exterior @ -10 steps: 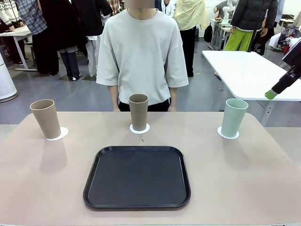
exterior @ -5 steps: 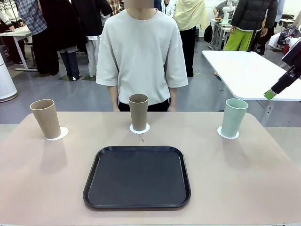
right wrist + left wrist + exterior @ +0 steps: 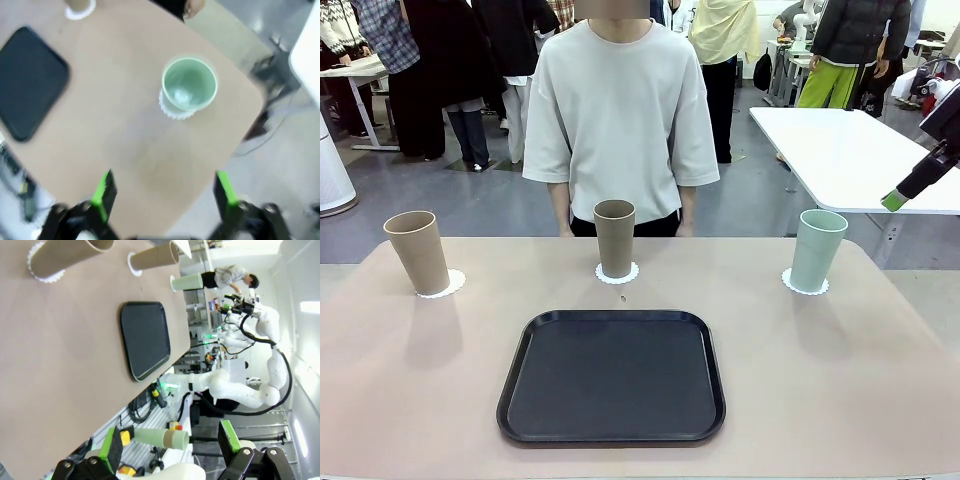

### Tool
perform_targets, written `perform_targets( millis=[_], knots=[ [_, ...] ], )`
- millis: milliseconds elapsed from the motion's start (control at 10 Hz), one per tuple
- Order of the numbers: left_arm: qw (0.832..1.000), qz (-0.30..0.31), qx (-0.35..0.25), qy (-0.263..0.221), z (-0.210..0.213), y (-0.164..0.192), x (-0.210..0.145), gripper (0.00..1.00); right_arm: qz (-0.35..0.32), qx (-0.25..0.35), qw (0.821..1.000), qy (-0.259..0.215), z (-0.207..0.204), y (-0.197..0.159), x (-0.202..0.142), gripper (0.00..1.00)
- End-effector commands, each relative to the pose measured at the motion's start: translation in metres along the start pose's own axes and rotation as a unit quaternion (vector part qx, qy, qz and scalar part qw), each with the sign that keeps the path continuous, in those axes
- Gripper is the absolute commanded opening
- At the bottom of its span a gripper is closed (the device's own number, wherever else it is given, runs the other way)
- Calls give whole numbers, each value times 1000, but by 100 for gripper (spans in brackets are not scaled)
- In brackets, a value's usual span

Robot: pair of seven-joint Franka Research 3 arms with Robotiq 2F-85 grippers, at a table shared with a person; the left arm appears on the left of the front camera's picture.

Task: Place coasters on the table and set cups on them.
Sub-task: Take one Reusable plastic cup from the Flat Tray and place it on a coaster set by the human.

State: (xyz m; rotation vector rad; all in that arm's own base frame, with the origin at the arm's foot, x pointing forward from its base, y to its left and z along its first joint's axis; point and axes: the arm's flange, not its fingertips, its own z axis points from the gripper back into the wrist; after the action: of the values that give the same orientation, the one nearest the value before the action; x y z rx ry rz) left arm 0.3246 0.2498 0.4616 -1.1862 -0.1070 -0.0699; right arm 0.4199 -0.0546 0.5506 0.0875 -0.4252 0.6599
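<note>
Left cup (image 3: 417,250): tan, tapered, upright on a scalloped white coaster (image 3: 441,284) at the table's (image 3: 420,400) far left.
Middle cup (image 3: 614,238): tan, on its coaster (image 3: 617,273) — just beyond the black tray (image 3: 611,376).
Right cup (image 3: 817,250): mint, on a coaster (image 3: 804,284) far right.
Left gripper (image 3: 170,445): wide, empty.
Right gripper (image 3: 165,192): wide, empty — high and off to the right of the mint cup.

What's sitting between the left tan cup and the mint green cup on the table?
In the front view, the middle tan cup on its coaster stands between the left tan cup and mint green cup.
</note>
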Motion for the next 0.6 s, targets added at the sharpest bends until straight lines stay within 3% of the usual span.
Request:
perform_targets(
  millis=[0,200,400,500],
  knots=[
    [1000,8,-2,-5,1,-4,-1,100,-126,120,985,-5,10,28,-29,100],
    [1000,8,-2,-5,1,-4,-1,100,-194,260,946,-26,18,32,-59,100],
    [1000,8,-2,-5,1,-4,-1,100,-215,396,887,-98,21,5,-97,100],
    [1000,8,-2,-5,1,-4,-1,100,-237,433,858,-141,14,-21,-122,100]
  ],
)
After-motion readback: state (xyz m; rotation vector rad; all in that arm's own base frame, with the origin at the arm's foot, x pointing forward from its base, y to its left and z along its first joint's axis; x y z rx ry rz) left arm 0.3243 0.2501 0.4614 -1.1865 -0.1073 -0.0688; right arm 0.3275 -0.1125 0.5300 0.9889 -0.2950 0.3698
